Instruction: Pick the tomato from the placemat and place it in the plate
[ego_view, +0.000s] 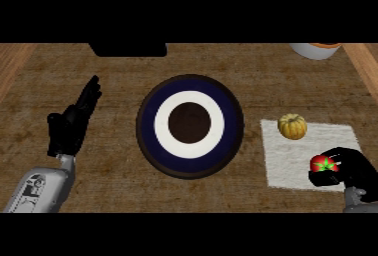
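Fingers of my right hand (347, 167) curl round the tomato (324, 164) on the placemat (310, 150); swinging left toward the plate (190, 125), I risk clipping its rim.

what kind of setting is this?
Likely a kitchen counter set for a meal: brown wood-grain counter top, a ringed plate, and a white placemat with a tomato and a small yellow gourd.

Centre: plate (190, 125) on the counter (111, 65).
Right of plate: placemat (295, 165).
On placemat: small pumpkin (292, 126) at its far edge; tomato (324, 164) at its near right, in the right hand (348, 167).
Left of plate: left hand (72, 120), resting.
Far right corner: bowl (317, 50).
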